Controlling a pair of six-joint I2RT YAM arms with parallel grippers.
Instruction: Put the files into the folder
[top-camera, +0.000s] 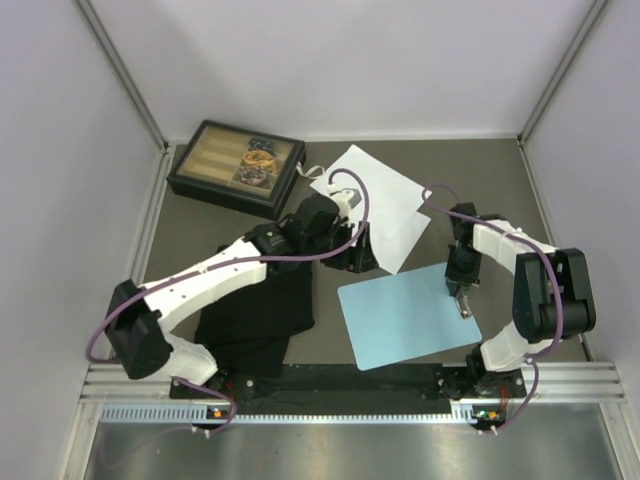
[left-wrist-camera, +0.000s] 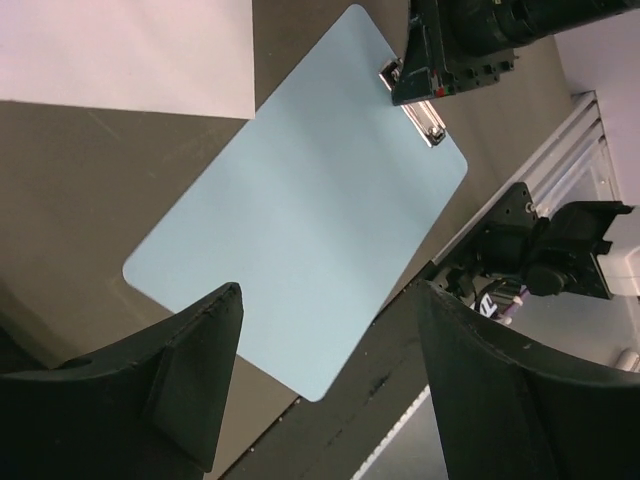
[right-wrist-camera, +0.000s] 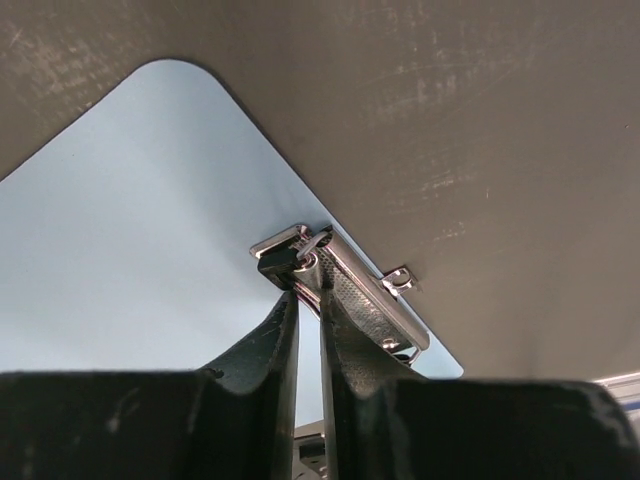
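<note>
Right gripper (right-wrist-camera: 308, 285) was pinched almost closed on clip (right-wrist-camera: 365, 300) at folder's (top-camera: 400, 320) short edge, folder flat on table near right arm. Left gripper (left-wrist-camera: 330, 300) spread wide, empty, hovered between files (top-camera: 375, 195) and folder. Files lay overlapping just beyond folder, unclipped. Judgement: right needed firm squeeze to open clip mouth; left should slide sheets in squarely, without creasing.

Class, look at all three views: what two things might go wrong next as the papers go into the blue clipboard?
1. The right gripper pinches only the thin lever of the clip at its fingertips; it may slip off, and the folder could shift.
2. The left gripper is open and empty, and the files lie flat on the table; thin sheets may crumple or slide when grabbed.
</note>
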